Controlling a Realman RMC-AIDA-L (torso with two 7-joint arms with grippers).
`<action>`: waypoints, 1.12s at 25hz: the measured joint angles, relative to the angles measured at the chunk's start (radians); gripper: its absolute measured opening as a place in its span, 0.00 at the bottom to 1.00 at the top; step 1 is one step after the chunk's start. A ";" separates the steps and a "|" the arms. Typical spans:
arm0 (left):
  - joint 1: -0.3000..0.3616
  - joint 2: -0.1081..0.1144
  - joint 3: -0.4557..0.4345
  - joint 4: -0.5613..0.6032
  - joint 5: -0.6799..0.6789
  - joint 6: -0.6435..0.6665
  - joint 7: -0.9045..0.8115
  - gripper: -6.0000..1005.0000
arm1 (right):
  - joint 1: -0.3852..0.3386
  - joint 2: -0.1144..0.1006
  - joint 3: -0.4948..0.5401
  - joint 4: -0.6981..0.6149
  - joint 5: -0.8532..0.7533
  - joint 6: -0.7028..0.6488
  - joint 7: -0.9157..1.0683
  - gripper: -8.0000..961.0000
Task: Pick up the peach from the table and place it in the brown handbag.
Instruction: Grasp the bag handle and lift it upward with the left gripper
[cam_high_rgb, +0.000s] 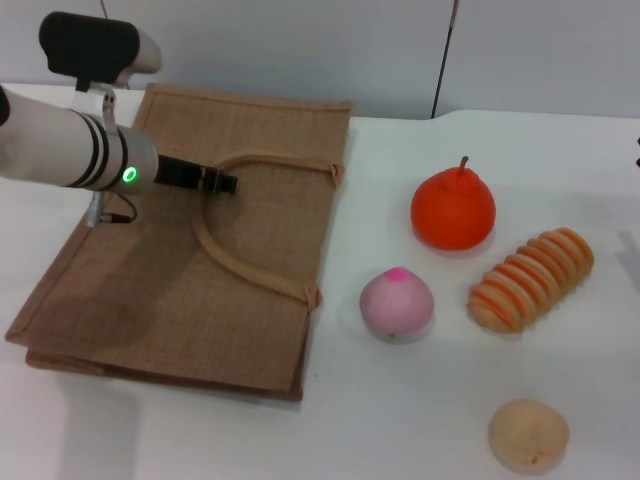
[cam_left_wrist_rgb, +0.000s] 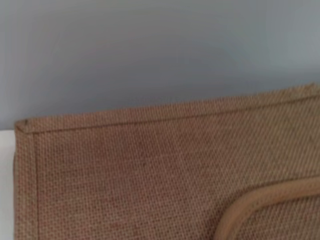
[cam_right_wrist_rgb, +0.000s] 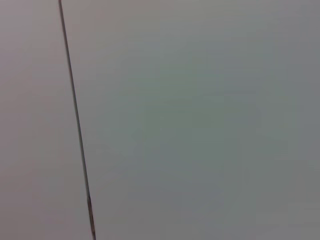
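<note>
**Peach lying well to the right of the left arm, bag flat beneath it**

Starting at the left, the left gripper (cam_high_rgb: 222, 183) is hovering over the brown handbag (cam_high_rgb: 150, 290), its dark tip pointing rightward toward the looped handle (cam_high_rgb: 250, 270). Whether its fingers are apart or together I cannot tell; the tip is showing only as a dark stub, and the left wrist view is giving nothing but burlap weave, a stitched edge and a curve of handle.

The bag is lying flat on the table (cam_high_rgb: 400, 420), its long axis running away from the robot, and its mouth appears closed, so I judge it will need opening or lifting before anything goes in.

Moving rightward from the pincer, the peach (cam_high_rgb: 397, 303) is sitting beyond the bag's right edge, near it but not touching, and nearer the robot than the gripper tip. It is round, so no approach axis is favoured.

Further right, an orange pear-shaped fruit (cam_high_rgb: 453, 207), a striped bread-like piece (cam_high_rgb: 531, 279) and a tan ball (cam_high_rgb: 528, 434) are crowding the peach's right side, leaving open room on its near side.

The right gripper is not showing anywhere; its wrist camera is facing a blank wall (cam_right_wrist_rgb: 200, 120).
</note>
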 joint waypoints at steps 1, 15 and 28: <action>-0.006 0.000 0.001 -0.012 0.006 0.004 0.000 0.57 | 0.000 0.000 0.000 0.000 0.000 0.000 0.000 0.82; -0.018 -0.001 0.008 -0.044 0.008 0.041 -0.001 0.45 | 0.001 0.002 -0.003 0.000 0.000 0.000 0.000 0.82; 0.020 0.000 0.000 -0.031 -0.172 0.044 0.094 0.13 | 0.000 0.003 -0.001 0.000 0.001 -0.001 0.005 0.82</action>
